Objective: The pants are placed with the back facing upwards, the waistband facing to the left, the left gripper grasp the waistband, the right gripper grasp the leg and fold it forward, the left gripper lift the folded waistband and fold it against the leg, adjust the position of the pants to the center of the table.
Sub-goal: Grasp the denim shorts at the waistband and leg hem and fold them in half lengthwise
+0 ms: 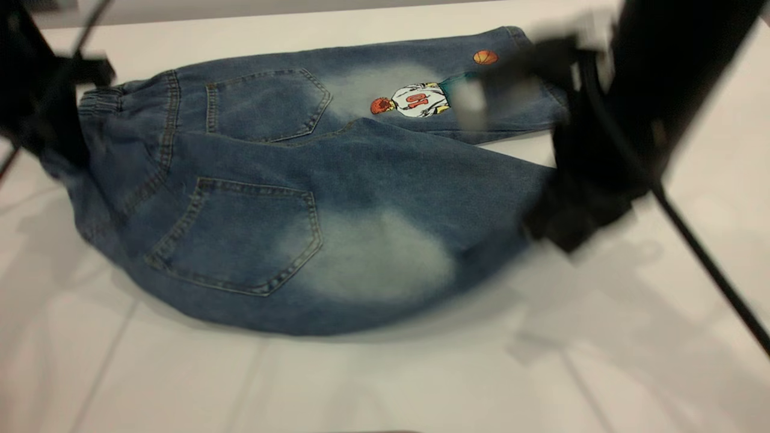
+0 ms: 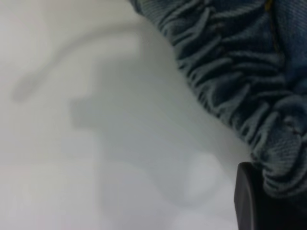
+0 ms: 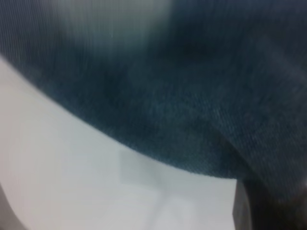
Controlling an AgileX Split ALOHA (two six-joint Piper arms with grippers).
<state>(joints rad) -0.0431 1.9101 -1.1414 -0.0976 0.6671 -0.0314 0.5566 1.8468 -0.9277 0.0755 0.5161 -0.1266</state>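
The blue denim pants (image 1: 289,198) lie back side up on the white table (image 1: 361,385), with both pockets showing. The ruched waistband (image 1: 99,99) points left. My left gripper (image 1: 45,135) is shut on the waistband (image 2: 230,81), whose gathered cloth runs in beside a black finger (image 2: 247,201). The near leg (image 1: 385,252) bears a pale oval patch. My right gripper (image 1: 559,222) is shut on that leg's far right end and holds it a little off the table. In the right wrist view the leg's denim (image 3: 192,96) hangs from a dark finger (image 3: 244,211) above the white tabletop.
The far leg with the basketball-player print (image 1: 415,99) lies flat toward the back right, partly behind the right arm. A black cable (image 1: 710,264) trails from the right arm over the table. White tabletop extends in front of the pants.
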